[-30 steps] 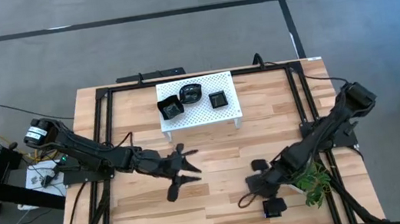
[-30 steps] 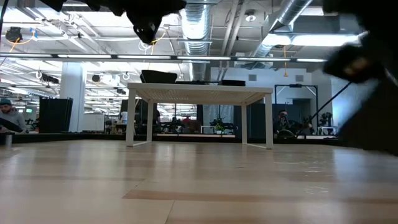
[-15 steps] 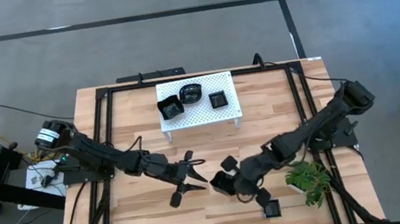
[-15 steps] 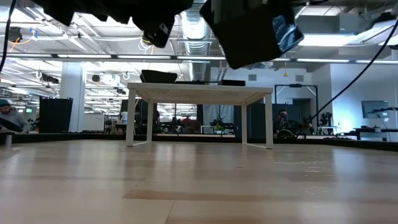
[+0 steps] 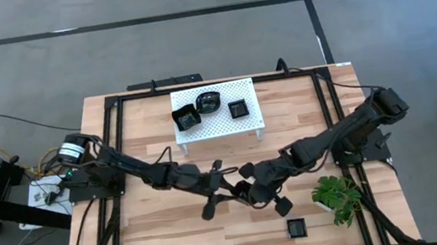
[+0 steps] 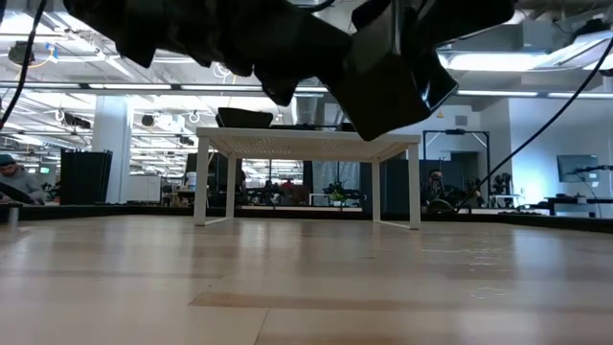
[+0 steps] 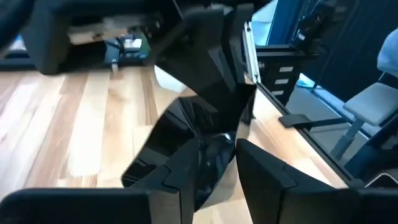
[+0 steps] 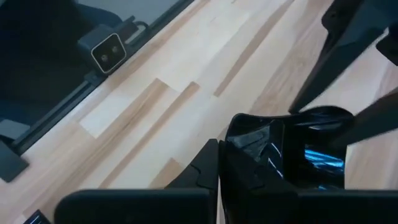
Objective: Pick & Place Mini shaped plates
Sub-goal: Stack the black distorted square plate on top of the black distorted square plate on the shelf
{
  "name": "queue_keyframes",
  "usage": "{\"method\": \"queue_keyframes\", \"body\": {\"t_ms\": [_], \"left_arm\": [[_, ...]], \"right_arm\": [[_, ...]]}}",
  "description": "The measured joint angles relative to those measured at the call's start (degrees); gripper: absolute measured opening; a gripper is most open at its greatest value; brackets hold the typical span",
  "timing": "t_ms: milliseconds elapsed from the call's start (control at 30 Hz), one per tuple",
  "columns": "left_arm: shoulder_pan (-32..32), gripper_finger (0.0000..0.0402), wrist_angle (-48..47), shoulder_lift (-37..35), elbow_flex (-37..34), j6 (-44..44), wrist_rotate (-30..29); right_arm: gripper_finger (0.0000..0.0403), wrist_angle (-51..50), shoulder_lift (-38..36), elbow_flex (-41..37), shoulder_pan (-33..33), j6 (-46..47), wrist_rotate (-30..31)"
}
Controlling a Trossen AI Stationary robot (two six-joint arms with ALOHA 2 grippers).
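One mini shaped plate [image 5: 240, 191], glossy black, hangs in the air over the middle of the table between both grippers. My right gripper [image 5: 251, 193] is shut on it. My left gripper [image 7: 217, 152] is open, with a small gap between its fingers, which stand on either side of the plate's far edge [image 8: 323, 112]. Three more black plates [image 5: 209, 102] sit on the white perforated rack [image 5: 203, 130]. Another plate [image 5: 298, 228] lies flat on the wood near the table's near edge. My right gripper pinches the plate by one edge [image 8: 233, 146]; one finger [image 8: 208, 165] shows against the outside, the other is hidden behind the plate. The plate [image 6: 393, 77] is lifted clear of the table and tilted on edge. My left gripper's fingers [image 7: 186, 165] reach the plate [image 7: 214, 146]; I cannot tell whether they touch it.
The rack stands on short legs at the table's far middle. A green leafy plant [image 5: 338, 194] sits at the right near corner beside the right arm. Bare wood stretches along the left and the near middle. A black frame [image 5: 113, 153] edges the table.
My right gripper has carried the plate from beside the plant toward the table's left, to the middle. My left gripper has moved toward the right and a little toward the near edge. The two now meet at the plate.
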Motion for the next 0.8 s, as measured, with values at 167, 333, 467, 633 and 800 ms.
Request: {"method": "queue_keyframes", "body": {"t_ms": [167,333,467,633,800], "left_arm": [[0.0,0.0107,0.0,0.5,0.0,-0.2,0.0],[0.0,0.0079,-0.6,0.5,0.0,0.0,0.0],[0.0,0.0035,-1.0,0.5,0.0,0.0,3.2],[0.0,0.0008,-1.1,0.4,0.0,0.2,4.9],[0.0,0.0008,-1.8,0.4,0.0,2.8,5.0]], "right_arm": [[0.0003,-2.0,0.0,0.0,0.0,-0.4,-0.3],[0.0005,-1.7,0.0,0.0,0.0,-0.6,-0.4],[0.0005,-1.4,0.0,0.0,-0.2,-0.6,-0.3],[0.0005,-0.5,0.0,-0.1,-0.8,-0.6,-0.7],[0.0019,0.7,0.1,-0.1,-0.9,-0.6,-0.6]]}}
